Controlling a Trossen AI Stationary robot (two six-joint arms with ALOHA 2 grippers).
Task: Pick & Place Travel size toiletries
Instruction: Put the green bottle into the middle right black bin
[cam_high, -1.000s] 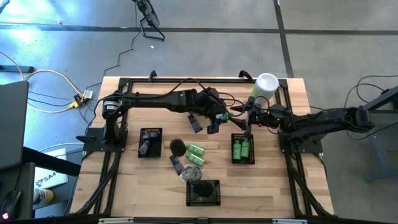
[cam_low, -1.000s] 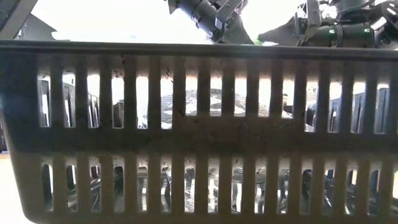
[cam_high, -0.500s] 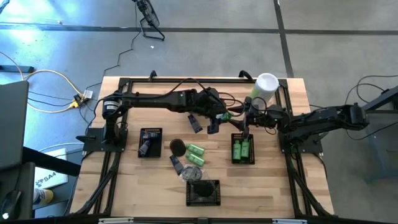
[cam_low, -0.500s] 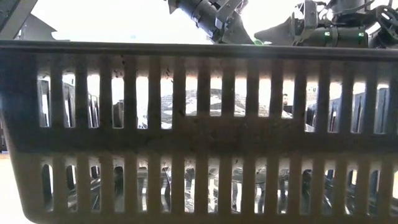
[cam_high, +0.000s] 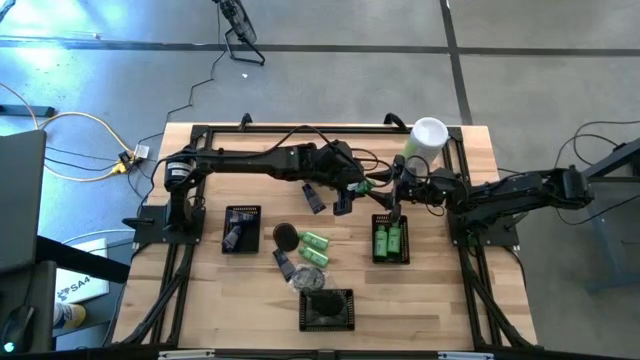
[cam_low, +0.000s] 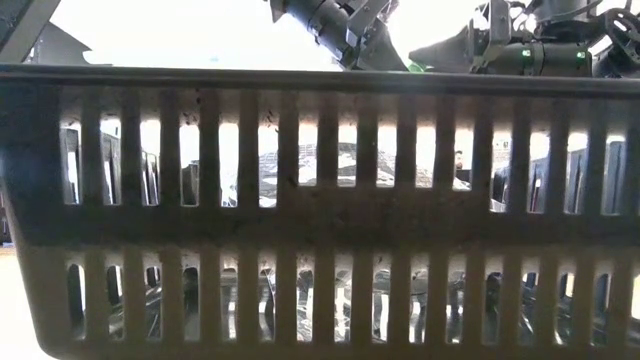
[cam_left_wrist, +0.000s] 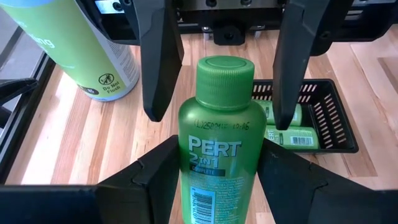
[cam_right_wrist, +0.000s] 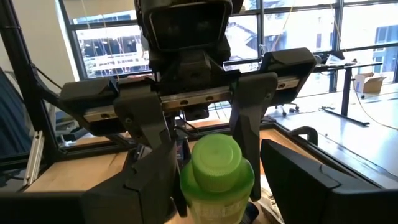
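From above, you had both arms meeting over the back middle of the counter (cam_high: 440, 300). Your left tool (cam_high: 366, 184) and right tool (cam_high: 392, 186) faced each other nose to nose, with a sliver of green bottle (cam_high: 372, 184) between them. Below the right tool sat a black basket (cam_high: 391, 257) holding green bottles; a second basket (cam_high: 242, 229) lay toward the left arm, a third basket (cam_high: 327, 310) at the front. Loose toiletries (cam_high: 305, 252) were scattered between the baskets, and a tall canister (cam_high: 424, 138) stood at the back.

At counter height, a slatted basket wall (cam_low: 320, 210) filled nearly everything; only the two tools showed above its rim.

From your left wrist, your left tool (cam_left_wrist: 214, 177) was clamped on the green bottle's (cam_left_wrist: 215, 149) body, cap pointing away. The right tool's fingers (cam_left_wrist: 160, 56) stood either side of the cap, not touching it.

From your right wrist, the right tool (cam_right_wrist: 217, 180) was spread wide around the bottle's cap (cam_right_wrist: 217, 163), gaps visible on both sides, the left tool (cam_right_wrist: 189, 106) gripping behind it.
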